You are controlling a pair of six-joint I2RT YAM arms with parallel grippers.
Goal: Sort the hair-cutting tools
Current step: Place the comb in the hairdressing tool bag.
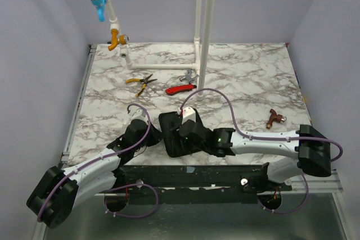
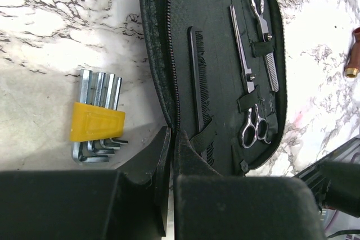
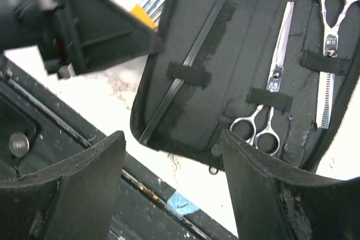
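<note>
Top view: a black zip case (image 1: 169,139) lies opened flat on the marbled table (image 1: 253,82), near its front edge. Both arms reach in over it. Well apart, farther back, lie one pair of yellow-handled pliers (image 1: 140,82) and one red-handled tool (image 1: 181,89). One small brown-handled object (image 1: 274,118) sits off to the right.

Left wrist view: the case holds the hair-cutting tools, each tucked under elastic straps. There is one long black comb (image 2: 197,82). Beside it are two pairs of silver scissors, the plain scissors (image 2: 246,74) and the thinning scissors (image 2: 263,26), which have a toothed blade. The left gripper (image 2: 173,136) has its jaws nearly together. They appear to pinch the zipped rim of the case, though the contact itself sits in shadow. Just beside the case lies one hex key set (image 2: 95,116) in a yellow holder.

Right wrist view: the right gripper (image 3: 171,136) hovers over the near end of the case with its jaws wide apart and nothing between them.

Handling, as a judgement: the comb looks light, thin and a little springy. It is best taken by its plain spine at a free end and slid lengthwise out of its strap. The scissors look heavier, hard and slippery, with sharp points. The pivot or the finger rings offer the surest hold. The case is soft and likely to shift unless it is pinned.
</note>
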